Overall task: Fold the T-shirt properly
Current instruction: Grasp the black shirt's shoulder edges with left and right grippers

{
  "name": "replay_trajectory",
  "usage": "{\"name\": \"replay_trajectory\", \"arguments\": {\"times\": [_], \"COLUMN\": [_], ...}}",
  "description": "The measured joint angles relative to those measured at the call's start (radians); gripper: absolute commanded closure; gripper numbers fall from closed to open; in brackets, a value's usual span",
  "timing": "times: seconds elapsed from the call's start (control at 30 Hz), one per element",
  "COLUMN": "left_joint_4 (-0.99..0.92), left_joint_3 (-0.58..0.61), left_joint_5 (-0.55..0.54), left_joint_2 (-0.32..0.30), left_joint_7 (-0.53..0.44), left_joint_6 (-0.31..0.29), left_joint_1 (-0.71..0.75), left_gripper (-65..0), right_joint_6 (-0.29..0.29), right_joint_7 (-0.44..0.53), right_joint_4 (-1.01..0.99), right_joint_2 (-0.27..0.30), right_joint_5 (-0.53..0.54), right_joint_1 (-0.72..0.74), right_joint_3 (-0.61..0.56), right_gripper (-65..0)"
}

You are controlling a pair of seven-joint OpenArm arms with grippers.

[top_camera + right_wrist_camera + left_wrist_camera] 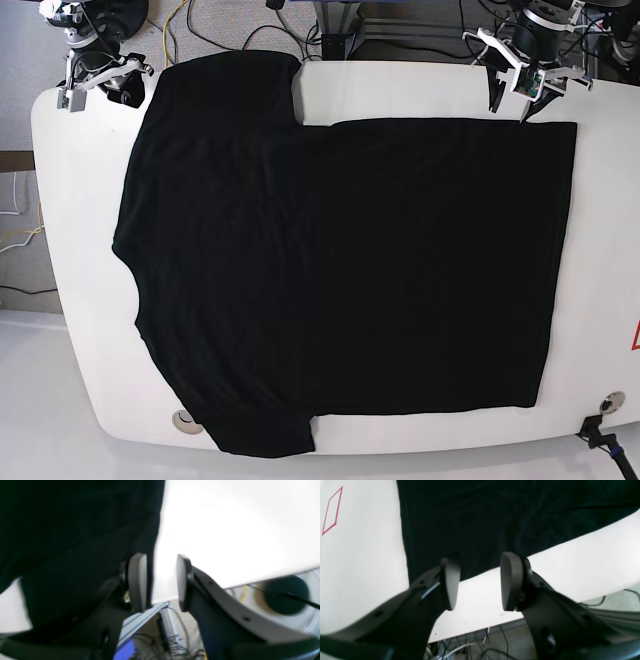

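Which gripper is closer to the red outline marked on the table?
Left. The left gripper sits at the T-shirt's hem corner, on the red outline's side; the right gripper is at the sleeve end, opposite.

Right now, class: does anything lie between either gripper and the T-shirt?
Nothing visible. The left gripper stands open at the T-shirt's edge, and the right gripper is open beside its other corner, with only bare table nearby.
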Motion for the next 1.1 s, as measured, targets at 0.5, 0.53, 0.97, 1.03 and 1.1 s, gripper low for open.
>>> {"name": "replay_trajectory", "arguments": {"times": [0.5, 0.53, 0.97, 1.03, 1.1], "left_joint_4": [-0.013, -0.013, -0.011, -0.010, -0.010], "left_joint_3": [-0.001, -0.001, -0.048, -0.069, -0.100], "left_joint_5": [-0.003, -0.003, -0.002, -0.003, -0.003], "left_joint_2": [0.005, 0.005, 0.017, 0.016, 0.014], "left_joint_7": [0.020, 0.013, 0.029, 0.036, 0.038], "left_joint_6": [-0.007, -0.007, 0.004, 0.002, 0.005], "left_joint_1": [-0.026, -0.027, -0.042, -0.042, -0.041], "left_gripper": [-26.2, -26.1, -25.9, -26.2, -26.8], "right_joint_6": [0.074, 0.075, 0.091, 0.091, 0.092], "right_joint_7": [-0.142, -0.142, -0.119, -0.116, -0.116], "right_joint_4": [-0.148, -0.156, -0.198, -0.198, -0.200], "right_joint_2": [-0.031, -0.032, -0.037, -0.037, -0.037], "right_joint_5": [0.105, 0.117, 0.147, 0.148, 0.148], "right_joint_1": [0.094, 0.096, 0.106, 0.107, 0.107], "right_joint_3": [0.020, 0.019, 0.005, 0.001, 0.001], "right_gripper": [-20.2, -20.1, -20.0, -20.0, -20.1]}}
